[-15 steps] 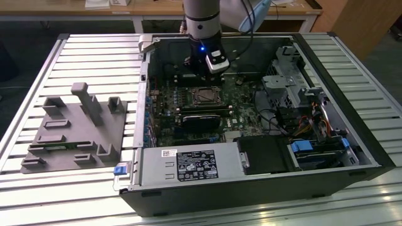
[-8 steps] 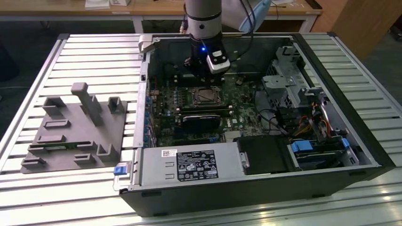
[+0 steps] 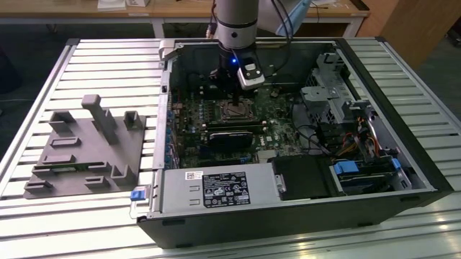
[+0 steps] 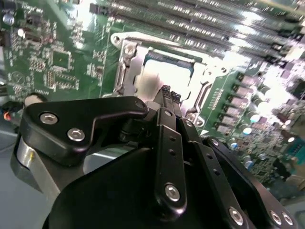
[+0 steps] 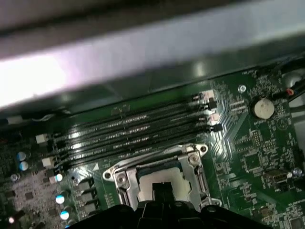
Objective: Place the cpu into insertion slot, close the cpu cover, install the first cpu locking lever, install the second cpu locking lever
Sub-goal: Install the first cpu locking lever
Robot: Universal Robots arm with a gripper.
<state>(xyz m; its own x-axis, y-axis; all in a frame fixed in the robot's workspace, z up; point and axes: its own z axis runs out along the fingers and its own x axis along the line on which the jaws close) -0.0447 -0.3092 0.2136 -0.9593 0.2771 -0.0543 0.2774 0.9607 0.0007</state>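
Observation:
The insertion slot [image 3: 236, 110] sits mid-motherboard inside the open computer case. In both wrist views the cpu [image 4: 151, 82] [image 5: 148, 185] lies flat in the slot, its silvery top showing. The cpu cover [image 4: 125, 61] [image 5: 120, 177], a silver frame, lies down around the chip. My gripper [image 3: 232, 98] [image 4: 170, 94] [image 5: 164, 187] hangs straight over the socket, black fingertips [image 4: 166, 90] pressed together with nothing between them, just above the chip's middle. I cannot tell whether they touch it. The locking levers can be seen along the sides of the frame.
Long memory slots [image 5: 133, 129] run beside the socket. A black card [image 3: 232, 134] lies just in front of it, with the power supply [image 3: 216, 189] and drive bay [image 3: 360, 168] nearer. A grey fixture [image 3: 86, 145] stands on the slatted table [image 3: 108, 59] at the exterior view's left.

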